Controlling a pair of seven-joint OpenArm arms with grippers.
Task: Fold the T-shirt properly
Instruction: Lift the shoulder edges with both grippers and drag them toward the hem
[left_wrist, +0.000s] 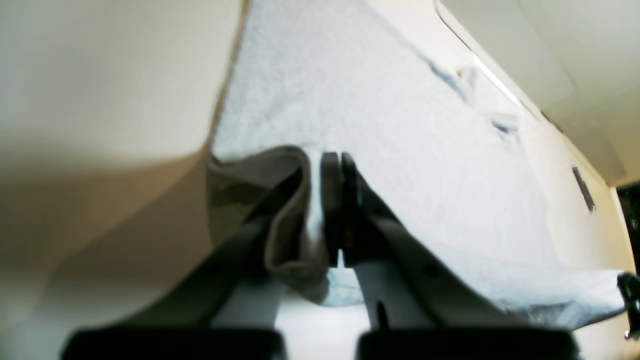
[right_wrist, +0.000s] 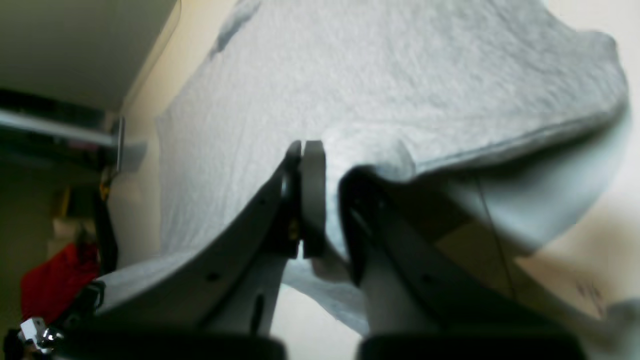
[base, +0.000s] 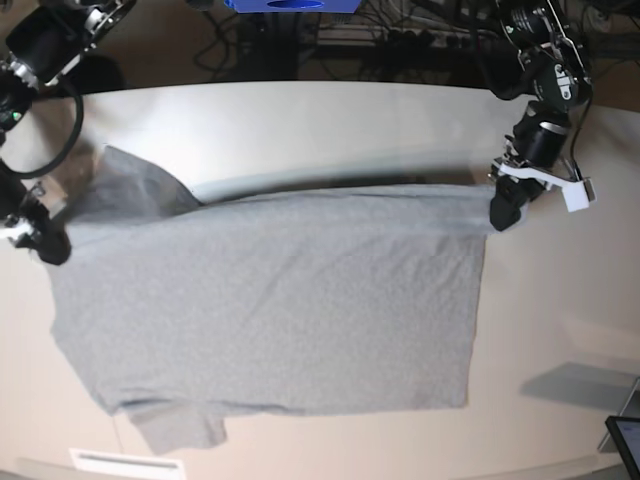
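Base view: my left pincer and right pincer each pinch a far corner of the shirt, which hangs stretched between them. I should keep tension even.

We see the T-shirt, heather-grey and plain on the side facing up, spread wide across the table. Its far edge is lifted into a taut, nearly straight line, pinched at both far corners, with a thin shadow beneath it. The rest of the cloth slopes down to lie flat, with only faint wrinkles. One short sleeve sticks out at the near left corner, flat on the table; the other rises at the far left, partly raised. The right-hand edge runs straight toward us.
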